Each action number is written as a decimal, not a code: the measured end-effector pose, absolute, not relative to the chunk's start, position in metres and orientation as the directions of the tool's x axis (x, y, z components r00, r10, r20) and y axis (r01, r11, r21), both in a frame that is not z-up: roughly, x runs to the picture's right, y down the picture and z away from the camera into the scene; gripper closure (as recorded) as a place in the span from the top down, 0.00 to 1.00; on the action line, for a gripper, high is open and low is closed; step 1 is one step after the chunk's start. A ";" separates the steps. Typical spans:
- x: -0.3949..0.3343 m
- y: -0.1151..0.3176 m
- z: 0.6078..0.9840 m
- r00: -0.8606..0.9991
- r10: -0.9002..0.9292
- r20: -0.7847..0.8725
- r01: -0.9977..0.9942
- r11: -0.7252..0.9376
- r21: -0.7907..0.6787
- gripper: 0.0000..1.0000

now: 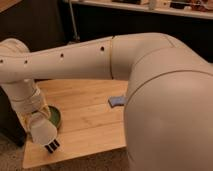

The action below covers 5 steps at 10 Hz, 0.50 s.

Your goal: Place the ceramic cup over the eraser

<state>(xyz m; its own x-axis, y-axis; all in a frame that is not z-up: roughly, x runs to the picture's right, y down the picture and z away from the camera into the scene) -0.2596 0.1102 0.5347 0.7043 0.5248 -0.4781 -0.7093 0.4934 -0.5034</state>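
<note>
My gripper (36,119) is at the lower left, at the end of the big white arm that crosses the view. It holds the ceramic cup (44,132), a plain white tapered cup, tilted above the table's front left corner. The eraser (52,146), a small black block with white stripes, lies on the table below the cup's lower edge. The cup partly hides it, and I cannot tell whether they touch.
A green bowl (56,116) sits just behind the cup on the wooden table (90,120). A blue wavy-edged pad (117,101) lies at mid-table right, beside the arm's large white body (170,110). The table's front edge is close below the eraser.
</note>
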 end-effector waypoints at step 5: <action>-0.268 0.113 0.553 0.717 0.534 -0.448 -0.696 0.510 -0.507 0.00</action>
